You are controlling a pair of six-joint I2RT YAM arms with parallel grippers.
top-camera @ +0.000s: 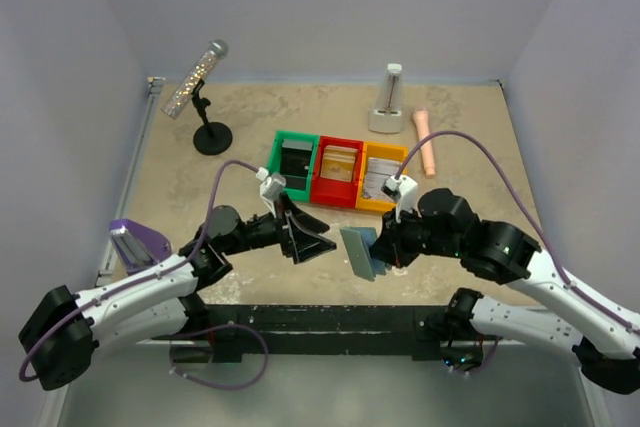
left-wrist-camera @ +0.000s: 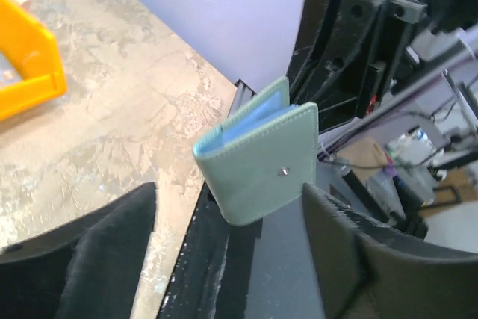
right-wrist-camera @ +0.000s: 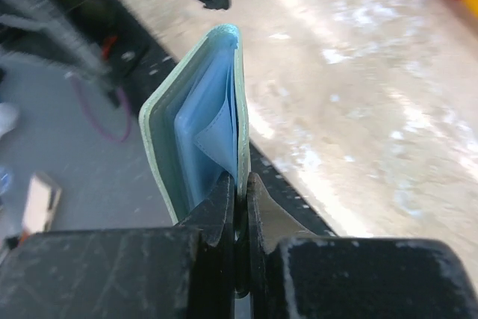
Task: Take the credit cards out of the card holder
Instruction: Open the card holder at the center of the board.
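The card holder [top-camera: 358, 252], grey-green outside with pale blue pockets inside [right-wrist-camera: 202, 121], hangs half open above the table's near edge. My right gripper [right-wrist-camera: 243, 184] is shut on one of its panels, the other panel standing free to the left. In the left wrist view the card holder [left-wrist-camera: 261, 162] shows its outer face with a small stud. My left gripper [left-wrist-camera: 228, 211] is open, one finger on each side of the holder's lower corner and neither touching it. From above, the left gripper [top-camera: 310, 237] sits just left of the holder. The credit cards are hidden.
Green [top-camera: 294, 159], red [top-camera: 338, 169] and yellow [top-camera: 378, 179] bins stand in a row behind the grippers. A microphone on a stand [top-camera: 205, 97] is at back left, a white device [top-camera: 388, 107] and a pink object [top-camera: 426, 142] at back right. The black table edge [top-camera: 330, 317] runs below.
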